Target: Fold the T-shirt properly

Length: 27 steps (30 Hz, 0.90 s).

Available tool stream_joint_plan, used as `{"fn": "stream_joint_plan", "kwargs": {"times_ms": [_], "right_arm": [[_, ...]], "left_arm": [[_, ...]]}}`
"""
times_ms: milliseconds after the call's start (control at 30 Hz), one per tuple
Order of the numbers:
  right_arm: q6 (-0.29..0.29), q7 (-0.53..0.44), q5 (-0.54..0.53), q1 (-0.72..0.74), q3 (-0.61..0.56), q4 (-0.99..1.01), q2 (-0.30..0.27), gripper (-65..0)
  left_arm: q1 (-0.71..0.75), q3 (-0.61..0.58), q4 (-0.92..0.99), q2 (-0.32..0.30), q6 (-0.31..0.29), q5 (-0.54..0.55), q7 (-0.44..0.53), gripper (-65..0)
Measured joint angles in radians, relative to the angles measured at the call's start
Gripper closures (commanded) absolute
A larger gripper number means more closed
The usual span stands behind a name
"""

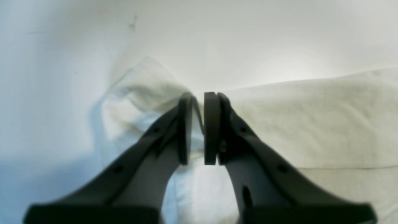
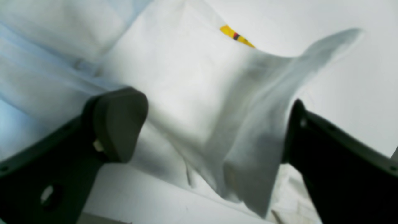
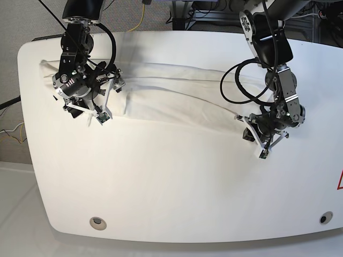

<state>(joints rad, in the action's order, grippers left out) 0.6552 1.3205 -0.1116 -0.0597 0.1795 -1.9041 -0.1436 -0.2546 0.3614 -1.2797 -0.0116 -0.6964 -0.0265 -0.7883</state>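
The white T-shirt (image 3: pixel 177 91) lies in a long, loosely folded band across the far half of the table. My left gripper (image 3: pixel 251 131) is at its right end. In the left wrist view its jaws (image 1: pixel 199 97) are shut on a bunched edge of the T-shirt (image 1: pixel 311 124). My right gripper (image 3: pixel 111 101) is over the shirt's left part. In the right wrist view it (image 2: pixel 208 130) stands wide open with a raised fold of the T-shirt (image 2: pixel 192 93) between its fingers. A yellow bit of print (image 2: pixel 236 35) shows at the fold's far edge.
The white table (image 3: pixel 187 187) has rounded corners and a small round hole near each front corner (image 3: pixel 97 222). Cables run behind the table's far edge (image 3: pixel 142 16). A red mark (image 3: pixel 340 182) sits at the right edge.
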Motion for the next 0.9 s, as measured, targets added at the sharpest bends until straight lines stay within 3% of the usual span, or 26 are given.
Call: {"fn": "stream_joint_plan", "kwargs": {"times_ms": [400, 500, 633, 733, 800, 900], "right_arm": [[0.000, 0.000, 0.000, 0.000, 0.000, 0.000, 0.000, -58.4], [0.000, 0.000, 0.000, 0.000, 0.000, 0.000, 0.000, -58.4], [0.000, 0.000, 0.000, 0.000, 0.000, 0.000, 0.000, -58.4], [0.000, 0.000, 0.000, 0.000, -0.001, 0.000, 0.002, -58.4], [0.000, 0.000, 0.000, 0.000, -0.001, 0.000, 0.002, -58.4], [0.000, 0.000, 0.000, -0.002, -0.001, 0.000, 0.000, -58.4]], "left_arm": [[0.000, 0.000, 0.000, -0.001, 0.000, 0.000, 0.000, -5.7], [-0.001, 0.000, 0.000, -0.009, 0.000, 0.000, 0.000, -13.9], [-0.006, 0.002, 0.000, -0.019, 0.000, -0.001, -0.001, -34.6], [-0.009, 0.042, -0.004, -0.016, 0.018, 0.005, 0.000, -46.7], [-0.009, 0.109, -0.023, -0.005, 0.102, 0.017, 0.003, -48.1], [-0.009, 0.173, -0.050, 0.014, 0.139, 0.014, 0.001, -45.0]]}}
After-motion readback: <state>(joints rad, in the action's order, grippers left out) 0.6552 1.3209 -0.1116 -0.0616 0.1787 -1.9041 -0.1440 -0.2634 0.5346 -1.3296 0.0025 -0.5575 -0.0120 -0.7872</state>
